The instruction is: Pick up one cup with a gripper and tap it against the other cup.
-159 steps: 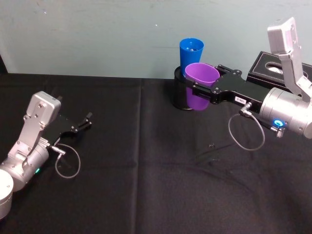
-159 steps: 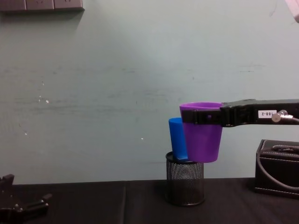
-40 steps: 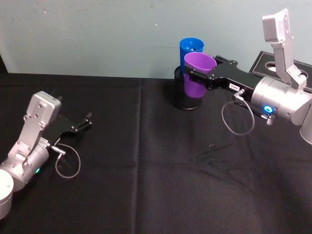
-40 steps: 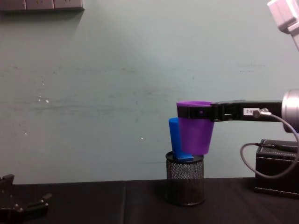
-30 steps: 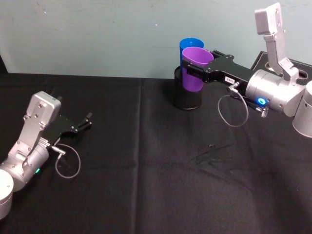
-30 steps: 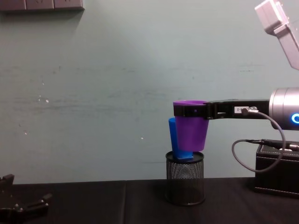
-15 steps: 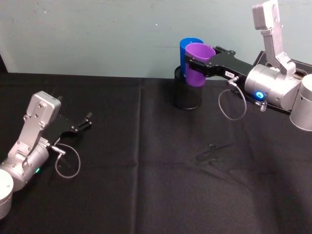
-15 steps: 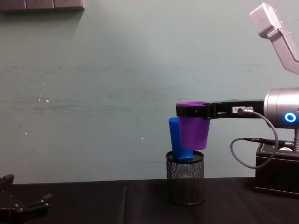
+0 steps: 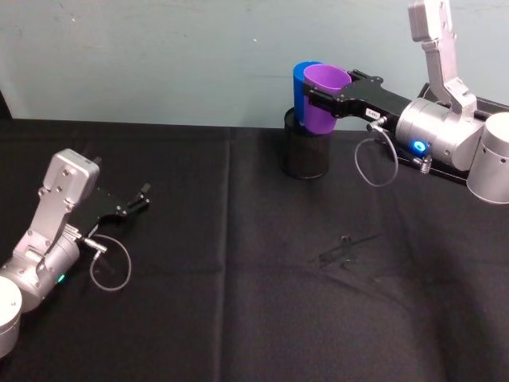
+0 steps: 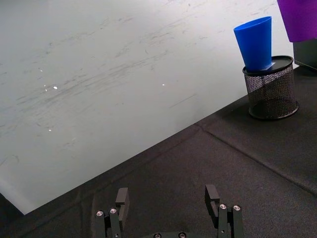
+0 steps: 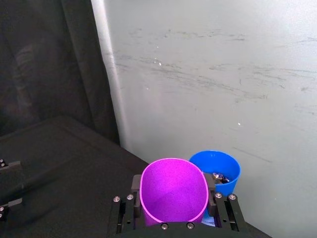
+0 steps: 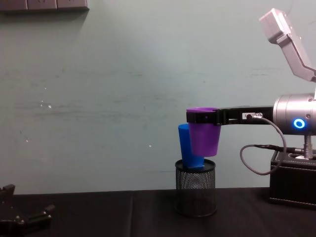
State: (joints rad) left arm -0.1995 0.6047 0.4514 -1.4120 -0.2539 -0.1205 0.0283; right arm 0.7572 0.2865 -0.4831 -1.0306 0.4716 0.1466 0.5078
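A round black wire-mesh pen pot [image 12: 195, 195] stood right under the tip of the right pincer [image 9: 322, 94]. It sat on a big black cloth [image 9: 238, 302]. A black box with pale stitches [image 12: 291, 182] sat low down, past the pincer's back end. A pale green wall [image 12: 98, 98] stood behind the pincer.

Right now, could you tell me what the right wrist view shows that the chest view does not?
Right wrist view: the purple cup's inside, fingers either side of its rim, dark bits in the blue cup. Chest view: the blue cup standing on a mesh holder, the purple cup's base above its rim, the left gripper parked low. Both: the right gripper holding the purple cup beside the blue one.
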